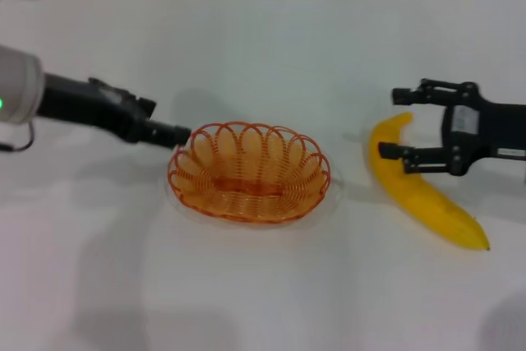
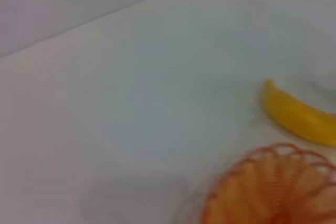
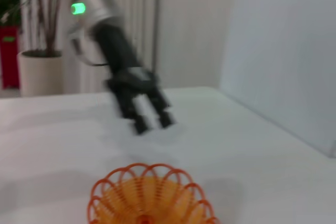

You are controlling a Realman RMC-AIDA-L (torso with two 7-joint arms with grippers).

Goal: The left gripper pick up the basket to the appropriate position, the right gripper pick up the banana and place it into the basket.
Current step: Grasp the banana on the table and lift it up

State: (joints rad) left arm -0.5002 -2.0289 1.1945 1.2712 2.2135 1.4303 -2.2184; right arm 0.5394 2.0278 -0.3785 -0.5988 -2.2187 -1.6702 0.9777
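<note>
The orange wire basket [image 1: 312,172] stands on the white table, centre. My left gripper [image 1: 179,134] is at the basket's left rim, just clear of it. In the right wrist view it [image 3: 152,121] is open and empty beyond the basket [image 3: 105,190]. The yellow banana [image 1: 423,191] lies on the table to the right of the basket. My right gripper [image 1: 389,124] is open, well above the banana's far end, not closed on it. The left wrist view shows the banana [image 2: 299,116] and the basket's rim [image 2: 273,153].
The white table [image 1: 263,47] stretches to a white wall at the back. In the right wrist view a potted plant [image 3: 39,72] and a red object [image 3: 8,51] stand beyond the table's far side.
</note>
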